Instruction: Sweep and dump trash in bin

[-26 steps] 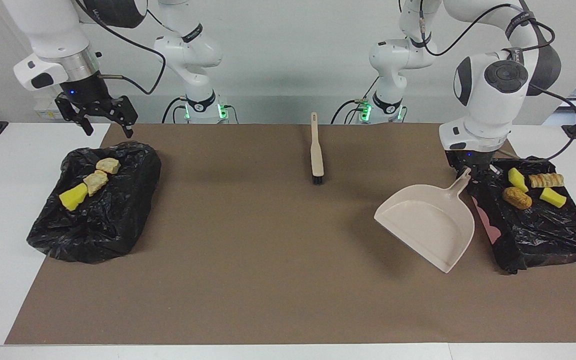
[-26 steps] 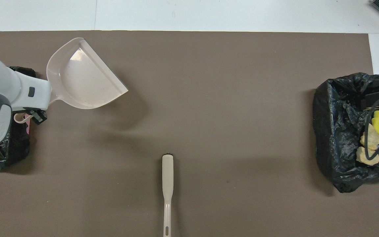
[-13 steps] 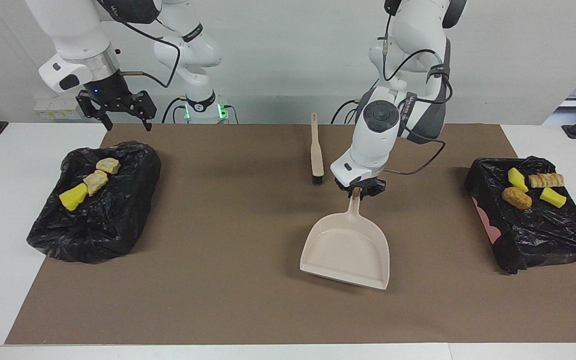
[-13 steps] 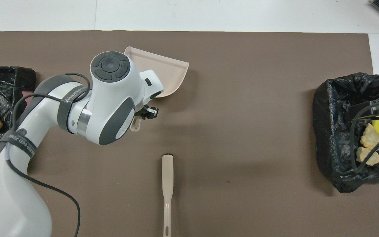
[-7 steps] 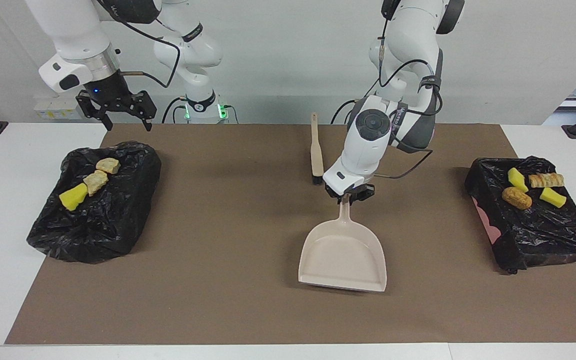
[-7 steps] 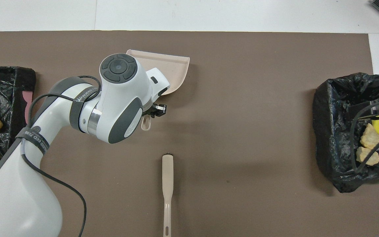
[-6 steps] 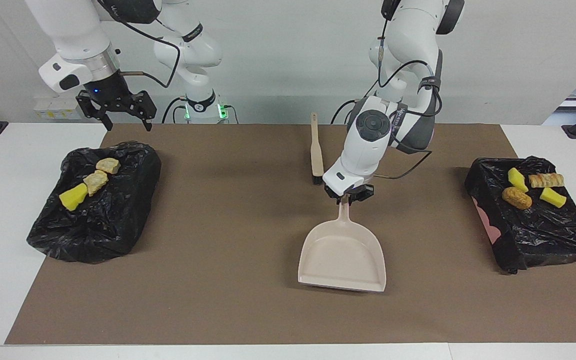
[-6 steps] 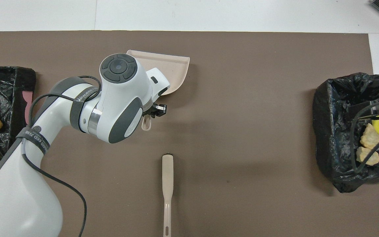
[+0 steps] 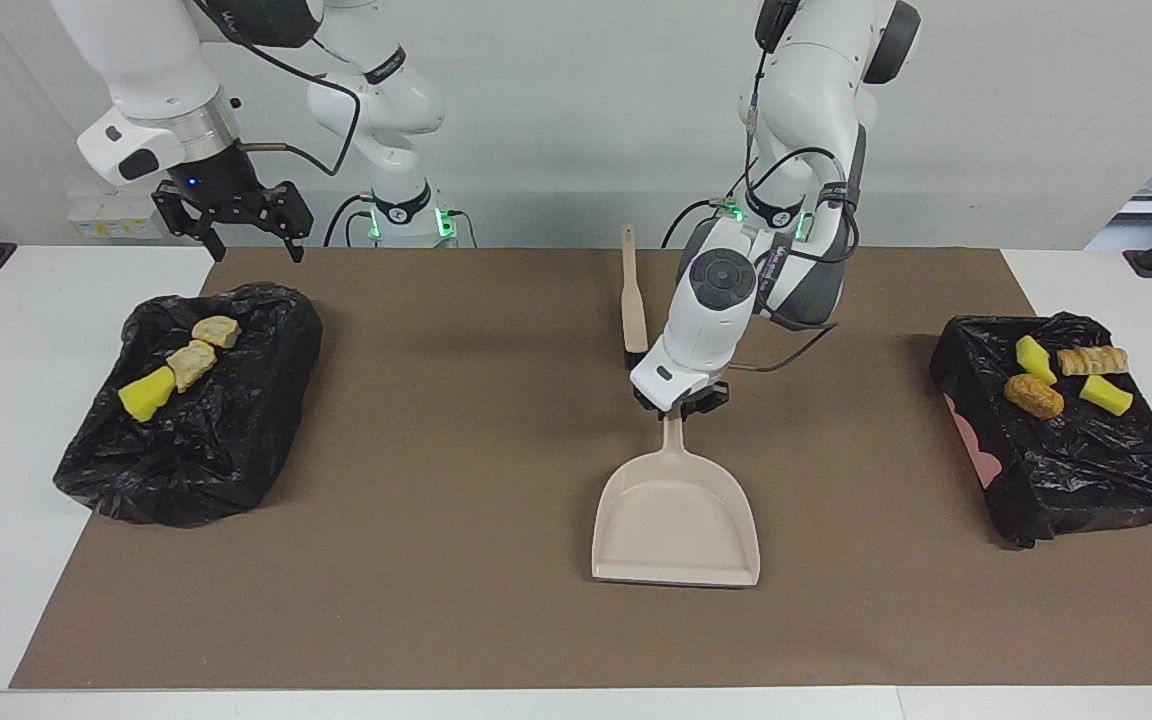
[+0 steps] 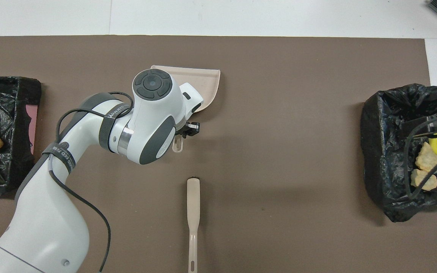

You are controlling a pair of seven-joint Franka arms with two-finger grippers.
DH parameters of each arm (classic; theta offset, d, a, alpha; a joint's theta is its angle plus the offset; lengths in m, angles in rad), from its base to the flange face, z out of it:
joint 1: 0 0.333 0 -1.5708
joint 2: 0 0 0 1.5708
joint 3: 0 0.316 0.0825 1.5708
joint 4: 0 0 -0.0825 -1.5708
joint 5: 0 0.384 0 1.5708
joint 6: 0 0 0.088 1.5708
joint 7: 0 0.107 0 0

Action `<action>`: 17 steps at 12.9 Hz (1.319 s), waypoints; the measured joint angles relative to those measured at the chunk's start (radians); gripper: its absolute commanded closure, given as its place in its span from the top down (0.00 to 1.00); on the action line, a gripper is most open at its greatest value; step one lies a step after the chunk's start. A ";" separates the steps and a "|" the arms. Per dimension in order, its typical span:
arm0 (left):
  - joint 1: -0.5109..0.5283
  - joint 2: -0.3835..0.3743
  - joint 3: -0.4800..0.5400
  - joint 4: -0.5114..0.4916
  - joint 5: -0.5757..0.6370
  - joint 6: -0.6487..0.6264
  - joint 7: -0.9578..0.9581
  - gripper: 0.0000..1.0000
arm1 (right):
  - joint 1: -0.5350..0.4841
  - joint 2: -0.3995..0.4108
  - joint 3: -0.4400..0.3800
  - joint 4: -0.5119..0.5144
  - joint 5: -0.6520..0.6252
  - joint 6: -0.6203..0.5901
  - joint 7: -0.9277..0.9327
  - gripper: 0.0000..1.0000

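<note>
The trash lies in two black-bagged bins. The bin (image 9: 186, 440) at the right arm's end holds a yellow chunk (image 9: 146, 396) and two tan pieces (image 9: 192, 362). The bin (image 9: 1076, 460) at the left arm's end holds two yellow chunks (image 9: 1034, 358) and two brown pieces (image 9: 1033, 396). My left gripper (image 9: 681, 405) is shut on the handle of the beige dustpan (image 9: 676, 520), which sits low at the middle of the mat, mouth away from the robots. My right gripper (image 9: 241, 235) hangs open and empty over the table by its bin.
A beige brush (image 9: 633, 300) with black bristles lies on the brown mat (image 9: 436, 560) beside the left gripper, nearer to the robots than the dustpan. In the overhead view the left arm (image 10: 150, 113) covers most of the dustpan (image 10: 207, 81). Cables hang over the bin (image 10: 389, 151).
The left arm carried the dustpan from its bin to the middle of the mat, turning its mouth away from the robots, and is still edging toward the right arm's end. The right gripper has shifted a little toward the middle of the mat.
</note>
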State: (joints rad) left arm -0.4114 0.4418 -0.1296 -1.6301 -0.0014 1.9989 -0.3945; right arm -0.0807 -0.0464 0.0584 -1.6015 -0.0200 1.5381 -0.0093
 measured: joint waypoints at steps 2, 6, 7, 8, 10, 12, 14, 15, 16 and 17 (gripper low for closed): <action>0.000 0.000 0.003 0.001 0.000 0.002 0.000 0.65 | 0.000 0.000 0.000 0.000 0.000 0.000 0.000 1.00; 0.000 -0.003 0.008 0.007 0.000 0.012 0.004 1.00 | 0.000 0.000 0.000 0.000 0.000 0.000 0.000 1.00; 0.000 -0.011 0.015 0.014 0.002 0.012 0.011 1.00 | 0.000 0.000 0.000 0.000 0.000 0.000 0.000 1.00; 0.002 -0.025 0.027 0.019 0.010 0.012 0.033 1.00 | 0.000 0.000 0.000 0.000 0.000 0.000 0.000 1.00; 0.024 -0.075 0.049 0.022 0.025 0.009 0.116 1.00 | 0.000 0.000 0.000 0.000 0.000 0.000 0.000 1.00; 0.080 -0.137 0.055 0.012 0.028 0.002 0.212 1.00 | 0.000 0.000 0.000 0.000 0.000 0.000 0.000 1.00; 0.156 -0.210 0.057 -0.006 0.028 -0.013 0.324 1.00 | 0.000 0.000 0.000 0.000 0.000 0.000 0.000 1.00; 0.198 -0.252 0.058 -0.014 0.028 -0.041 0.375 1.00 | 0.000 0.000 0.000 0.000 0.000 0.000 0.000 1.00; 0.236 -0.288 0.059 -0.016 0.028 -0.070 0.416 1.00 | 0.000 0.000 0.000 0.000 0.000 0.000 0.000 1.00; 0.271 -0.322 0.060 -0.018 0.028 -0.091 0.450 1.00 | 0.000 0.000 0.000 0.000 0.000 0.000 0.000 1.00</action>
State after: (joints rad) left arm -0.1401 0.1193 -0.0696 -1.6476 0.0269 1.9083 0.0558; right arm -0.0807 -0.0464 0.0584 -1.6015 -0.0200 1.5381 -0.0093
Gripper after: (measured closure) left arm 0.000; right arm 0.000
